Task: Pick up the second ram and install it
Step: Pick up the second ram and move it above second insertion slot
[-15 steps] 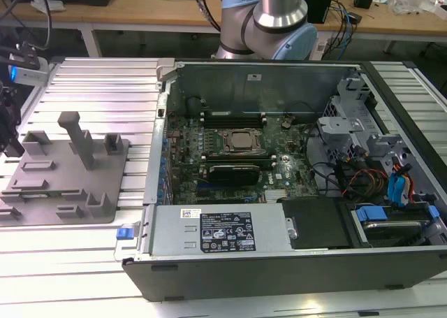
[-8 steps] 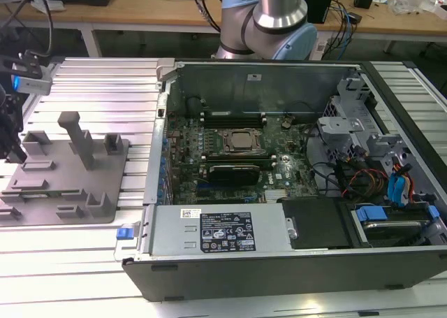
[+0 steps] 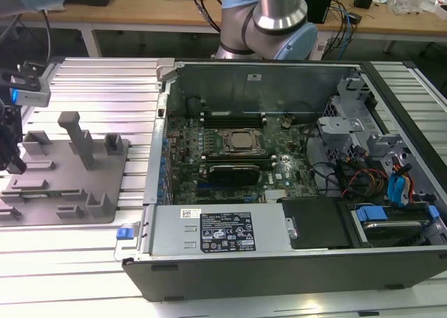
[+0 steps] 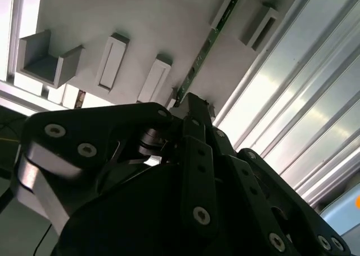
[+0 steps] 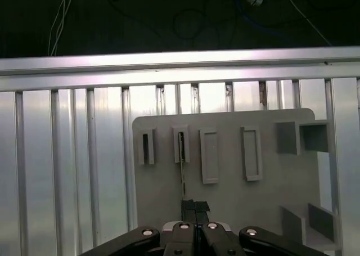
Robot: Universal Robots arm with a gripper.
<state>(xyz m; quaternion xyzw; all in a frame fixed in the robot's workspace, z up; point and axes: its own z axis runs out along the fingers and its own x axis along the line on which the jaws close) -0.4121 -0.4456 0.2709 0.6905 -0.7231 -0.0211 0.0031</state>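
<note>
The second ram [image 5: 182, 171] is a thin green-black stick standing on edge on the grey moulded tray [image 5: 225, 205], its far end in a narrow slot. In the second wrist view the ram [image 4: 205, 50] runs from that slot down to the fingertips. My gripper [image 5: 195, 206] has its black fingers pressed together at the ram's near end, low over the tray [image 4: 84, 14]. The same closed hold on the stick's end shows for the gripper [image 4: 197, 107] in the second wrist view. In the exterior view the gripper [image 3: 8, 150] hangs over the tray [image 3: 70, 192] at the exterior view's far left.
The open computer case [image 3: 279, 241] lies to the exterior view's right of the tray, with the motherboard and its processor socket [image 3: 241, 142] exposed. Upright posts [image 3: 77, 133] rise from the tray. Ribbed aluminium table slats [image 5: 73, 171] surround the tray. Cables and drive bays [image 3: 391, 185] crowd the case's right end.
</note>
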